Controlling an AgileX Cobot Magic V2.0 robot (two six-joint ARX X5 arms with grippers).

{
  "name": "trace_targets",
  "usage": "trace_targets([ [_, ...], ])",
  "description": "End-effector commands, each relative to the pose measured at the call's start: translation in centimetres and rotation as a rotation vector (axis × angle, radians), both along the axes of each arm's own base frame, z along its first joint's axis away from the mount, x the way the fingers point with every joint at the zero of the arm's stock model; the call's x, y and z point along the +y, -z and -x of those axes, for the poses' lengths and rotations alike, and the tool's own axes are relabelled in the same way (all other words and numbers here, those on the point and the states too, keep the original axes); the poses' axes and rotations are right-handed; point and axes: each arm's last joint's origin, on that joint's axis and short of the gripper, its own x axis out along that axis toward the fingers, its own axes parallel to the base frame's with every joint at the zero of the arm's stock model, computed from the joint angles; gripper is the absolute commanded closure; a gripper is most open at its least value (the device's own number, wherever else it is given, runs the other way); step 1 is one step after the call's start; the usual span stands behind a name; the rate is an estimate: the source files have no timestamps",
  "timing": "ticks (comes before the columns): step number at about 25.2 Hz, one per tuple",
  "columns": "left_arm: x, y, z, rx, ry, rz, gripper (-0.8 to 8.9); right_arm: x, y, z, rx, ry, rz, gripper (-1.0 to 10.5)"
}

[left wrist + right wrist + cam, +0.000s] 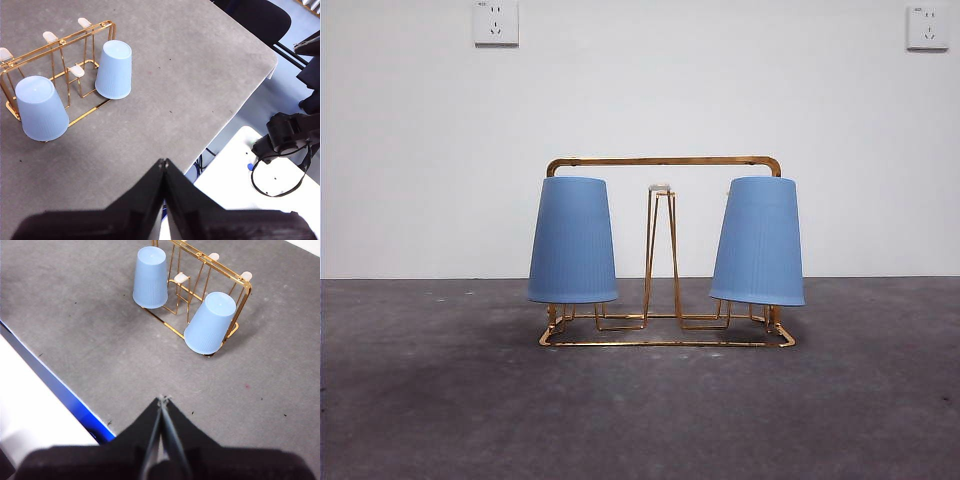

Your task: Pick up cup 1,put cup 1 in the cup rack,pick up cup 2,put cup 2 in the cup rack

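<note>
The gold wire cup rack (665, 160) stands mid-table. Two blue cups hang upside down on its pegs: one on the left side (572, 240) and one on the right side (758, 241), both slightly tilted. The rack (55, 42) and both cups (41, 108) (114, 69) also show in the left wrist view, and the rack (220, 267) with cups (150, 277) (210, 322) in the right wrist view. My left gripper (163, 162) is shut and holds nothing, well back from the rack near the table edge. Likewise my right gripper (162, 399) is shut, empty, and away from the rack.
The grey table (640, 410) ends at an edge (235, 115) close to my left gripper, with a black chair (260, 17) and a white stand (235, 175) beyond. A blue-edged table border (55, 385) runs beside my right gripper. Wall sockets (496, 22) sit behind.
</note>
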Motion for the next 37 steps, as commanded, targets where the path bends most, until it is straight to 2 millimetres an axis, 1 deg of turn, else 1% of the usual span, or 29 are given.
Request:
trace_targets([
  [1,-0.3,0.0,-0.2,-0.026,0.018,-0.015,8.17,0.0,0.2,0.0,0.023,0.008,0.014,9.5],
  [3,-0.4,0.0,-0.3,-0.063,0.046,-0.037,8.17,0.0,0.2,0.0,0.023,0.008,0.014,9.5],
  [6,-0.5,-0.5,-0.6,-0.146,0.015,-0.029,8.17,0.0,0.2,0.0,0.023,0.007,0.014,9.5],
  [10,-0.7,-1.7,-1.0,-0.398,0.023,-0.060,8.17,0.0,0.2,0.0,0.023,0.008,0.014,9.5],
  [12,-0.7,-2.3,-1.4,-0.497,0.033,-0.070,8.17,0.0,0.2,0.0,0.023,0.008,0.014,9.5],
  [14,0.0,-2.9,-1.9,-0.613,0.030,-0.115,8.17,0.0,0.2,0.0,0.023,0.008,0.014,9.5],
  [17,1.2,-3.4,-3.2,-0.716,0.029,-0.152,8.17,0.0,0.2,0.0,0.022,0.009,0.014,9.5],
  [21,3.6,-3.5,-4.3,-0.755,0.072,-0.112,8.17,0.0,0.2,0.0,0.022,0.010,0.015,9.5],
  [23,4.9,-3.1,-4.6,-0.781,0.061,-0.089,8.17,0.0,0.2,0.0,0.022,0.010,0.015,9.5],
  [25,5.9,-2.3,-4.9,-0.804,0.015,-0.094,8.17,0.0,0.2,0.0,0.022,0.010,0.015,9.5],
  [27,6.8,-1.1,-5.0,-0.836,-0.061,-0.121,8.17,0.0,0.2,0.0,0.022,0.010,0.016,9.5],
  [30,7.7,1.7,-4.9,-0.898,-0.133,-0.154,8.17,0.0,0.2,0.0,0.022,0.010,0.016,9.5],
  [34,8.5,6.4,-4.4,-0.931,-0.231,-0.161,8.17,0.0,0.2,0.0,0.022,0.010,0.015,9.5],
  [37,9.1,10.7,-4.0,-0.907,-0.359,-0.190,8.17,0.0,0.2,0.0,0.022,0.010,0.016,9.5],
])
